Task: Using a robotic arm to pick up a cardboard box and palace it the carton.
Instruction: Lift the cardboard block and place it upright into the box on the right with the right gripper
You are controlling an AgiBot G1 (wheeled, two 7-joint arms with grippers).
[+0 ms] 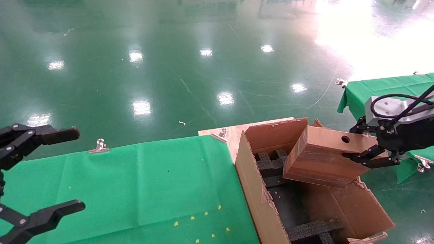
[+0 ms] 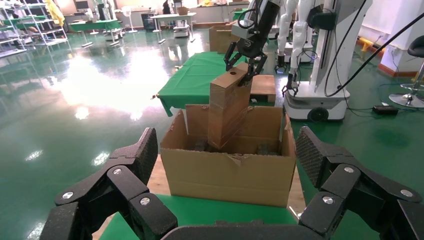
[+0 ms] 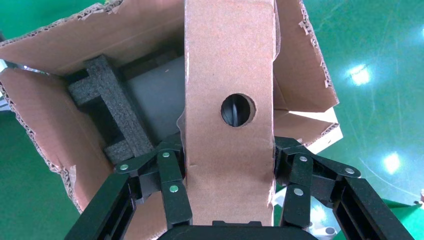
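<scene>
The small brown cardboard box (image 1: 318,159) with a round hole is tilted, its lower end dipping into the far end of the large open carton (image 1: 252,189). My right gripper (image 1: 359,144), below the arm's grey camera block (image 1: 390,110), is shut on the box's upper end. In the right wrist view the fingers (image 3: 172,175) clamp both sides of the box (image 3: 230,65) over the carton (image 3: 75,45). Black foam blocks (image 1: 271,159) lie inside. My left gripper (image 1: 78,169) is open and empty over the green table, far left. The left wrist view shows the box (image 2: 229,107) and the carton (image 2: 230,175).
The carton stands on a wooden board (image 1: 234,134) at the right end of the green-cloth table (image 1: 135,189). Metal clips (image 1: 99,145) hold the cloth. A second green-covered table (image 1: 383,88) is behind my right arm. Another white robot (image 2: 320,50) stands beyond the carton.
</scene>
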